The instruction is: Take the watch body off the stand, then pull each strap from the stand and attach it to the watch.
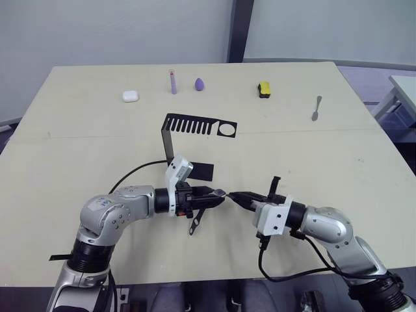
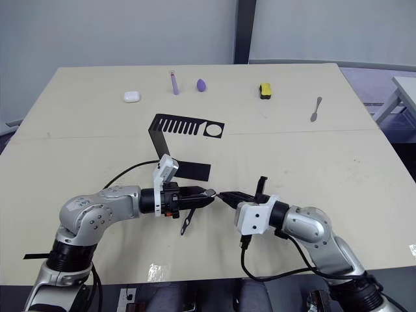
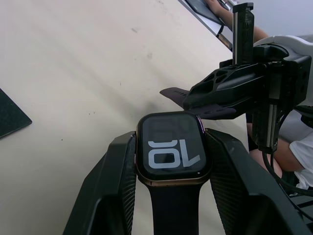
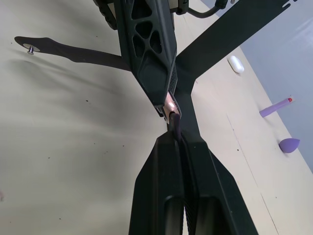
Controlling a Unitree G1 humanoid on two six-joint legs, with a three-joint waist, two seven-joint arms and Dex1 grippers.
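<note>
Stand (image 1: 195, 127) mid-table (image 1: 364, 169), watch body (image 3: 172, 148) in front of it.

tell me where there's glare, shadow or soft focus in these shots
Left wrist view: the watch body is sharp, its screen carrying a faint reflection above the white digits, while the left pincer's fingers blur toward the bottom edge. Right wrist view: the strap casts a soft shadow on the table. Right eye view: a glare patch sits on the table's near edge.
</note>
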